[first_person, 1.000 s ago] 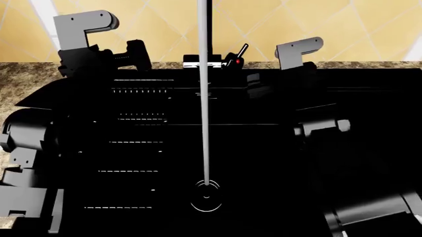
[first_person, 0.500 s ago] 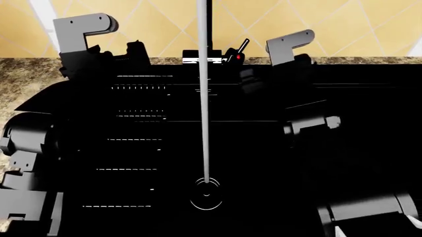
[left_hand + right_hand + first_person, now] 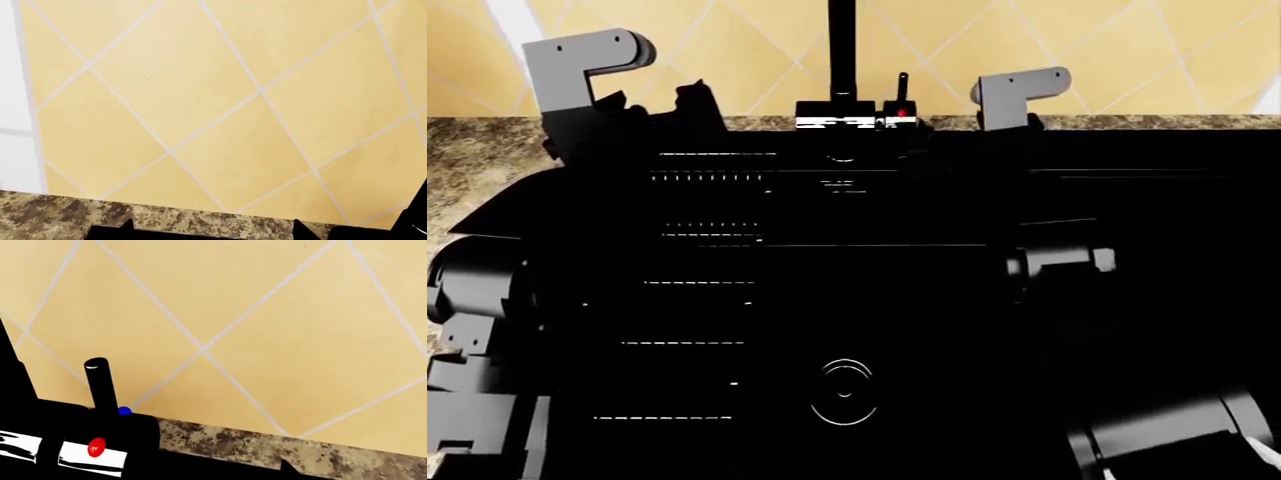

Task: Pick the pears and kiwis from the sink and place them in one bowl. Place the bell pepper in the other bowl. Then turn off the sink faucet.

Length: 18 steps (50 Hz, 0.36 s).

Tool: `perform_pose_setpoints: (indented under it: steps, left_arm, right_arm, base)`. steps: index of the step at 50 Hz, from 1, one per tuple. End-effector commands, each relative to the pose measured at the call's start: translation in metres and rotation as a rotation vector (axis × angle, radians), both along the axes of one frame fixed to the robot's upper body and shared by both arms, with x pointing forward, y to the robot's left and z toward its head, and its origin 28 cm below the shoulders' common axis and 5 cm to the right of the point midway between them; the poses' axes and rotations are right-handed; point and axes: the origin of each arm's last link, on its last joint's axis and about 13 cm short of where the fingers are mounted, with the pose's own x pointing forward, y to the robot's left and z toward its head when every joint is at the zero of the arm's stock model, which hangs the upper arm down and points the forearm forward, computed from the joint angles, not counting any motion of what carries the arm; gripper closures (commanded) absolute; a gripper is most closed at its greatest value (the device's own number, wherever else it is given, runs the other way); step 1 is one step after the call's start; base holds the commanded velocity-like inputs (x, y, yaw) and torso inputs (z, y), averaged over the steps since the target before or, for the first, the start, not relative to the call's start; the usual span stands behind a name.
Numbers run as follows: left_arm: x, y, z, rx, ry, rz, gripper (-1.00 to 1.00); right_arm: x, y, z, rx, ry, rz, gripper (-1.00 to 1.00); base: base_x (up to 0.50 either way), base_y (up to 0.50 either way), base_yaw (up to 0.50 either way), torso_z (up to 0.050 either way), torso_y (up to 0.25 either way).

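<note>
Wall: yellow diamond-tiled wall [image 3: 1068, 40] with pale grout lines along the far side; it fills most of both wrist views.
Table: brown speckled stone table [image 3: 467, 170], showing as a strip at the far edge and at the left of the sink.
Sink: large glossy black rectangular sink [image 3: 707, 290] in the middle, with thin white ribbed lines and a round ringed drain [image 3: 845, 392] at the near centre. The basin is so dark that its walls and anything lying in it cannot be made out.
Left arm: raised at the far left, grey bracket [image 3: 581, 62] uppermost, near links cut off by the picture edge. Left gripper [image 3: 701, 105] is a black shape against the wall; whether its fingers are parted or closed cannot be told.
Right arm: reaches to the far rim just right of the faucet, grey bracket [image 3: 1018, 92] on top. The right gripper is lost against the black sink, so its grip cannot be told.
Faucet: thin black upright sink faucet [image 3: 842, 45] on a black-and-chrome base at far centre, long axis vertical, top cut off.
Lever: small black lever [image 3: 902, 88] standing upright just right of the spout, a red dot [image 3: 97, 446] below it.
</note>
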Motion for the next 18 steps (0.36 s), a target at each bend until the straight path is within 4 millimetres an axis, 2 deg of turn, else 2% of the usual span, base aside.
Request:
perform_pose_setpoints:
  steps: [1, 18]
  left_arm:
    - [-0.0007, 0.0024, -0.0027, -0.015, -0.008, 0.008, -1.0]
    - [-0.0011, -0.0028, -0.0029, -0.016, -0.007, -0.006, -1.0]
  right_arm:
    - [-0.0006, 0.0287, 0.0061, 0.07, 0.036, 0.167, -1.0]
    - [-0.0002, 0.0307, 0.0098, 0.074, 0.03, 0.193, -1.0]
  base:
    - [0.0, 0.0, 0.0, 0.0, 0.0]
    - [0.0, 0.0, 0.0, 0.0, 0.002]
